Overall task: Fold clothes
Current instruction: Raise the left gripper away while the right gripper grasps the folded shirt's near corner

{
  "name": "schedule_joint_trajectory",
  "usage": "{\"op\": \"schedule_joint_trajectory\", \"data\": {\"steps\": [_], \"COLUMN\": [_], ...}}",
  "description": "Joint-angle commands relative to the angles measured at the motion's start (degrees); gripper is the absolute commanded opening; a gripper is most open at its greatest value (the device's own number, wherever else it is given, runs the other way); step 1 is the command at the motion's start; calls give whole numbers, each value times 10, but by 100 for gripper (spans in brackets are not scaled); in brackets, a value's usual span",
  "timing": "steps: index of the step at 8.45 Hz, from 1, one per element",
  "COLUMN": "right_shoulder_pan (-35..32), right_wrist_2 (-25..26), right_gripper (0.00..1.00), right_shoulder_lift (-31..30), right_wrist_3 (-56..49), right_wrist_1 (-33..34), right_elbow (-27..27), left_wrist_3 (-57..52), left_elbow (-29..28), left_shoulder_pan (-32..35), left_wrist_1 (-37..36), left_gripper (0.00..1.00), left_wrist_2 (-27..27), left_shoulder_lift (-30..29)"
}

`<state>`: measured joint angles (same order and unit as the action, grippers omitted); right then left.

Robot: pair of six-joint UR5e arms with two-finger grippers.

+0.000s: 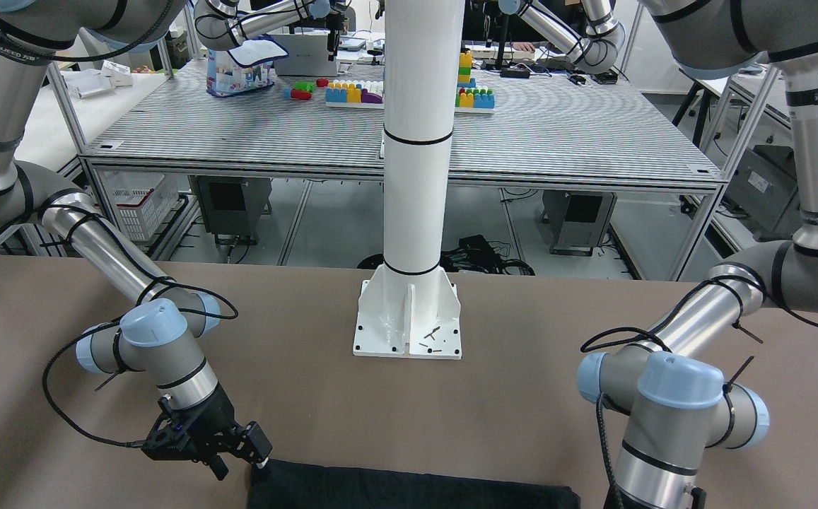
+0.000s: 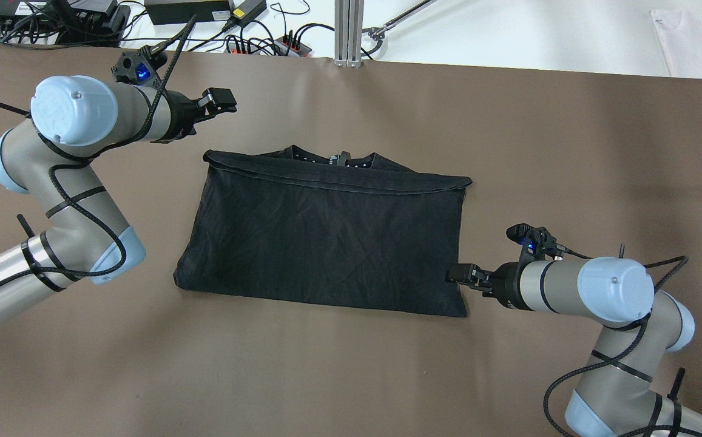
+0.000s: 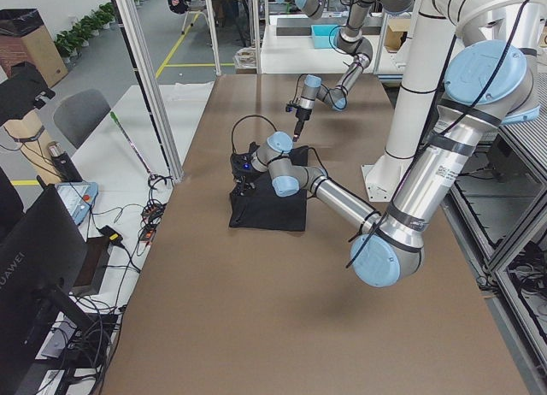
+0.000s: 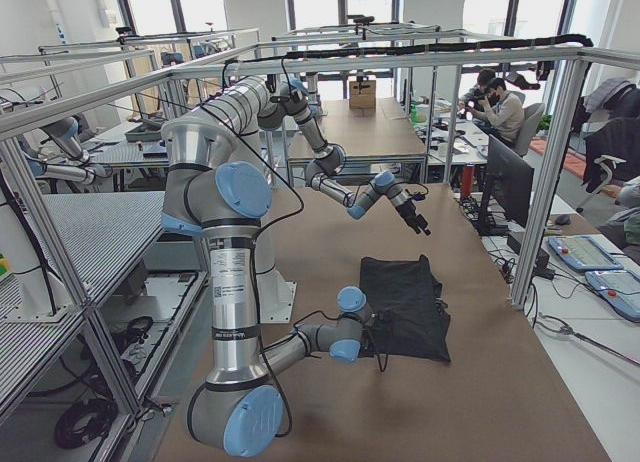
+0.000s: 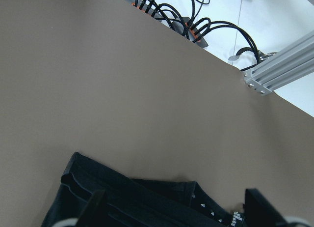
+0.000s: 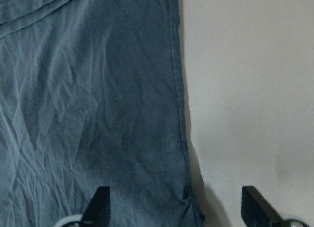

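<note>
Black clothes (image 2: 326, 237) flat on table (image 2: 351, 370) — left hand (image 2: 224, 101) wide near far corner, right hand (image 2: 455, 274) wide at side hem

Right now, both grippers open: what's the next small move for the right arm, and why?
Probably close the right gripper on the right hem of the clothes, close to the near corner. In the right wrist view its jaws stand wide apart with that hem running between them, gripping nothing. The left gripper is open too, off the fabric beyond the far-left corner, so no fold can start yet.
</note>
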<state>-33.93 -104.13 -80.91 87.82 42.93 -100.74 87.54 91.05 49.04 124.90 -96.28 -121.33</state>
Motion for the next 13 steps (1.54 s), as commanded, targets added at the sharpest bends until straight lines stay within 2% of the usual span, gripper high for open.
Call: {"op": "schedule_joint_trajectory", "data": {"steps": [1,4,6,8,9,10,13], "right_shoulder_pan": [31,37,42,56,56,56,55], "right_wrist_2": [5,5,23,41,41,39,31], "right_gripper": [94,91,76,55,24,0,0], "right_shoulder_lift": [2,2,-1,2,1,2,3], "right_wrist_3": [25,24,24,24,24,24,21], "right_wrist_1": [1,1,1,1,1,1,5], "right_elbow": [3,7,13,15,15,14,5], "left_wrist_3": [0,-5,-6,-6,-7,-7,-7], "left_elbow": [0,-2,-2,-2,-3,-3,-3], "left_shoulder_pan": [0,0,-1,-1,-1,-1,-1], "left_wrist_1": [0,0,0,0,0,0,0], "left_gripper": [100,100,100,100,100,100,100], "left_wrist_2": [0,0,0,0,0,0,0], "left_shoulder_lift": [0,-1,-1,-2,-2,-2,-2]}}
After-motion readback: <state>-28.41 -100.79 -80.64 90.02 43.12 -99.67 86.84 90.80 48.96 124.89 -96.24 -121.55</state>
